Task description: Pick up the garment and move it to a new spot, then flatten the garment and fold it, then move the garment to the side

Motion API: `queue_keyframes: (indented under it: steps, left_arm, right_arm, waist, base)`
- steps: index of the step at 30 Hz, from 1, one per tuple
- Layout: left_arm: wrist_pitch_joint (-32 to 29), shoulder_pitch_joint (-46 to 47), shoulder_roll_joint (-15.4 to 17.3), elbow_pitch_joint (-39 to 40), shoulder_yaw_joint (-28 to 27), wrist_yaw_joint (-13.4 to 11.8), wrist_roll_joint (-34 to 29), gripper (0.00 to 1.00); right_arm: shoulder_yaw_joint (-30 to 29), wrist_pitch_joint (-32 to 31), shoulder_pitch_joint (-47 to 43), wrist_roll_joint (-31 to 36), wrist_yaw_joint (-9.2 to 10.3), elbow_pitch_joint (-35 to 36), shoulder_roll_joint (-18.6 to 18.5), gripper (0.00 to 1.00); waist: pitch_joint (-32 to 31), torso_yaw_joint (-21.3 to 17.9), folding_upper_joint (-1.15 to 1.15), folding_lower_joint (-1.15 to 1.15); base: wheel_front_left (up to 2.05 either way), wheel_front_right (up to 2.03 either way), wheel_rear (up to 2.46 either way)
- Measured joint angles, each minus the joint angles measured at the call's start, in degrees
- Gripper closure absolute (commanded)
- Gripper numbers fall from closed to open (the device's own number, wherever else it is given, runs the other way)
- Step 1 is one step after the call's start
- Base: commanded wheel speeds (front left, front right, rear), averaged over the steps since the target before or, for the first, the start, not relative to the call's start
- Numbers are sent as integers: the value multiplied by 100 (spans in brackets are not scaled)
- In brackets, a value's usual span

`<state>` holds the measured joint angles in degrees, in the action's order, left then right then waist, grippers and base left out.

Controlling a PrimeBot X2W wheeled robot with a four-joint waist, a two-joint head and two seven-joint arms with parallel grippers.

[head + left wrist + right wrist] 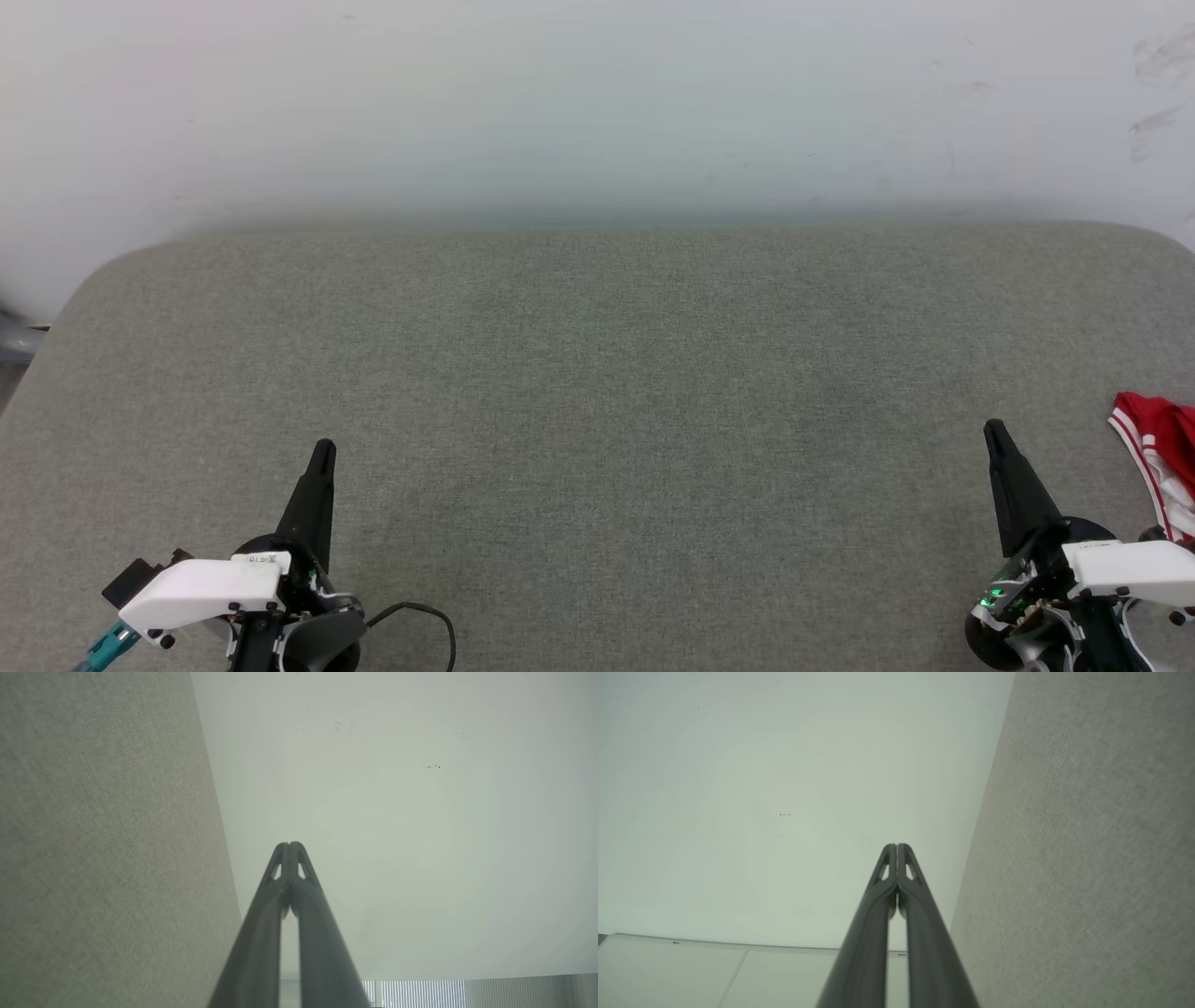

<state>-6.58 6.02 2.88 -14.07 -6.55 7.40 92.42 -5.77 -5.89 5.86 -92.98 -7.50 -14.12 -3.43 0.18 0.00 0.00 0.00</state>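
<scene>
One grey surface [597, 420], garment [1158, 434], white wall [597, 93]

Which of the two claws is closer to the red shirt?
The right claw, at the lower right of the head view. The red shirt lies just beside it, while the left claw sits far across the grey pad.

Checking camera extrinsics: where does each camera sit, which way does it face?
Head view: on the head, facing forward-down at grey fabric-covered surface, pale wall, red jersey garment with striped trim; left gripper, right gripper at bottom corners.
Left wrist view: on left wrist, facing the wall along shut fingers; surface on its left.
Right wrist view: mirrored, shut fingers, surface on its right.
Both wrist views share wall and surface.
</scene>
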Motion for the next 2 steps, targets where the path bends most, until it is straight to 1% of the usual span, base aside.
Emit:
queue_keyframes:
  steps: [2]
  left_arm:
    - [1,0,0,0,1,0,0,100]
  right_arm:
    - [-1,-1,1,0,0,0,1,100]
  waist:
    - [0,0,0,0]
  base:
    - [0,0,0]
